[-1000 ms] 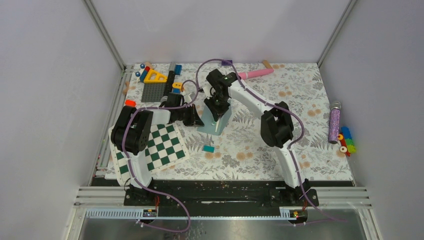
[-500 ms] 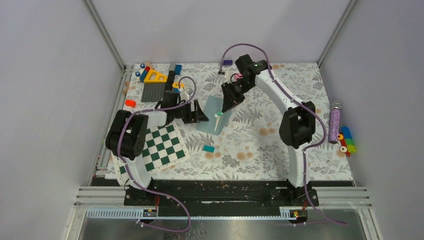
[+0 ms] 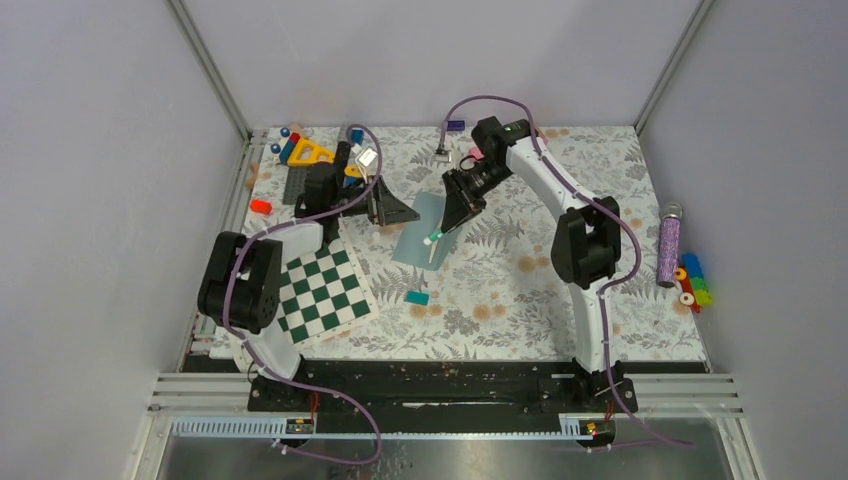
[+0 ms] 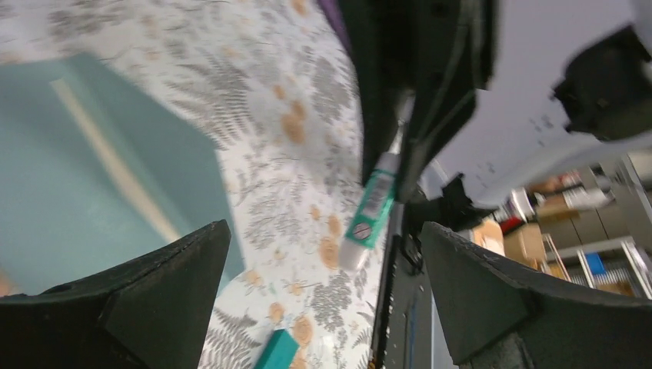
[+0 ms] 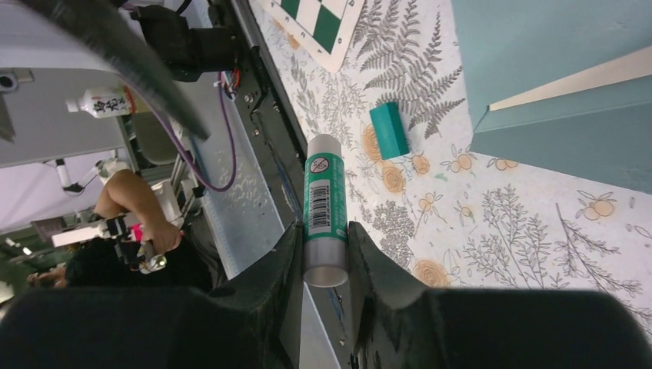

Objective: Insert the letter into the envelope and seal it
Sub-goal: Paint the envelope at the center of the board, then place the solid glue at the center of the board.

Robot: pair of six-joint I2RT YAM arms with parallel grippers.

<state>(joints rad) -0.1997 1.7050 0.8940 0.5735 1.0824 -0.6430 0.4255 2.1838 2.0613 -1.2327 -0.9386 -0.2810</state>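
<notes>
Hovering above the desk point(image 3: 560, 290), the right fingers point(image 5: 284, 261) pinched a glue stick point(image 5: 326, 207) by one end. The green-and-white barrel stuck out past the tips. Could not tell whether its far end was capped.

From above, the glue stick point(image 3: 436, 236) lay over the right part of the envelope point(image 3: 412, 238). It was held clear of the paper. The right fingers point(image 3: 455, 205) and arm hid the envelope's far right corner.

The left fingers point(image 4: 169, 284) were spread wide with nothing between them. From above, the left fingers point(image 3: 398, 212) sat just beside the envelope's far left edge. They were well above the desk.

The envelope lay flat near mid-desk. The letter point(image 5: 569, 81) showed only as a thin cream strip crossing the teal, the rest hidden inside the envelope point(image 5: 553, 31). Could not make out whether the flap was folded down.

The left wrist view was motion-blurred. It showed the envelope point(image 4: 77, 192), the letter point(image 4: 115, 165) as a pale line, and the glue stick point(image 4: 369, 215) hanging beside the envelope's edge.

A small teal block point(image 3: 417, 297) lay on the desk nearer the arm bases, apart from the envelope. The checkerboard point(image 3: 320, 290) lay to the left, partly covered by the left arm.
</notes>
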